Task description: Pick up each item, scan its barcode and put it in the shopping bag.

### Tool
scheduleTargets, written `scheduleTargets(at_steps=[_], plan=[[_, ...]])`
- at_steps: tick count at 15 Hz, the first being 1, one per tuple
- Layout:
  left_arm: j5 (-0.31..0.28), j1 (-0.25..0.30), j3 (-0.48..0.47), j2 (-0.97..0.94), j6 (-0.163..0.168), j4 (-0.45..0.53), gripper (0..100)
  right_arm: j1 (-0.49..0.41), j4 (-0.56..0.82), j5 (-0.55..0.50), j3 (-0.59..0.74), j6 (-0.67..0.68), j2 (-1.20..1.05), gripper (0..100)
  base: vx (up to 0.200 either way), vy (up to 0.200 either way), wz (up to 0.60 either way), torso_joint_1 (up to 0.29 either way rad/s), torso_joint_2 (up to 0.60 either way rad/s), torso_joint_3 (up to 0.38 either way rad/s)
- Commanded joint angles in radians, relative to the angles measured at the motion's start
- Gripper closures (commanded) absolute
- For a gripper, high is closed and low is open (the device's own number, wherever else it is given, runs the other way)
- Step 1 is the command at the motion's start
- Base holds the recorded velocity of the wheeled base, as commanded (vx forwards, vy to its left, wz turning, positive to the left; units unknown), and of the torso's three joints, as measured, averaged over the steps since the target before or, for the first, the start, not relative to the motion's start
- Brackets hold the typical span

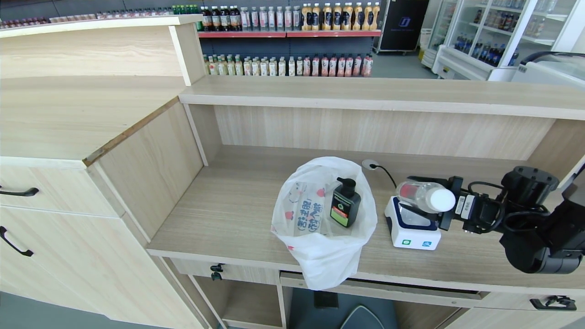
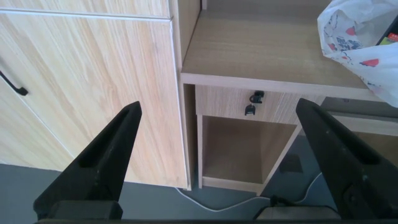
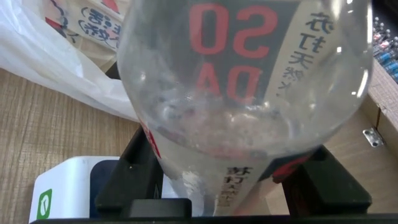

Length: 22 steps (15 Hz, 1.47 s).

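Clamping a clear bottle [image 1: 426, 195] sideways over the scanner [image 1: 411, 236], the right gripper [image 1: 418, 196] is near the shopping bag [image 1: 320, 258], which holds a pump bottle [image 1: 345, 204] and a packet [image 1: 304, 208]. The left gripper [image 2: 219, 107] has its jaws wide apart.

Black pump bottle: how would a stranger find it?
Look at the wooden counter, then the white plastic bag open near its front edge. The pump bottle sits inside it, dark with a green label, unlike the clear bottle held over the scanner.
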Motion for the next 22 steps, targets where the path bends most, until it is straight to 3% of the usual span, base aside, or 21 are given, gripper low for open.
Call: scheduleTargets(at_steps=[1,7,9,10,13,14,16,22], plan=[[0.000,0.001,0.000,0.000,0.000,0.000,0,-0.001,0.003,-0.001,0.000,0.009,-0.021,100,0.000,0.000,0.00,0.000,0.00,0.000],[0.000,0.001,0.000,0.000,0.000,0.000,0,-0.096,0.210,-0.010,0.017,0.330,-0.313,100,0.000,0.000,0.00,0.000,0.00,0.000],[0.000,0.001,0.000,0.000,0.000,0.000,0,-0.130,0.435,-0.088,0.020,0.457,-0.505,100,0.000,0.000,0.00,0.000,0.00,0.000],[0.000,0.001,0.000,0.000,0.000,0.000,0,-0.191,0.577,-0.182,0.034,0.477,-0.594,100,0.000,0.000,0.00,0.000,0.00,0.000],[0.000,0.001,0.000,0.000,0.000,0.000,0,-0.311,0.730,-0.326,0.051,0.478,-0.672,100,0.000,0.000,0.00,0.000,0.00,0.000],[0.000,0.001,0.000,0.000,0.000,0.000,0,-0.335,0.735,-0.433,0.054,0.478,-0.686,100,0.000,0.000,0.00,0.000,0.00,0.000],[0.000,0.001,0.000,0.000,0.000,0.000,0,-0.335,0.733,-0.552,0.052,0.480,-0.710,100,0.000,0.000,0.00,0.000,0.00,0.000],[0.000,0.001,0.000,0.000,0.000,0.000,0,-0.266,0.690,-0.591,0.054,0.483,-0.750,100,0.000,0.000,0.00,0.000,0.00,0.000]])
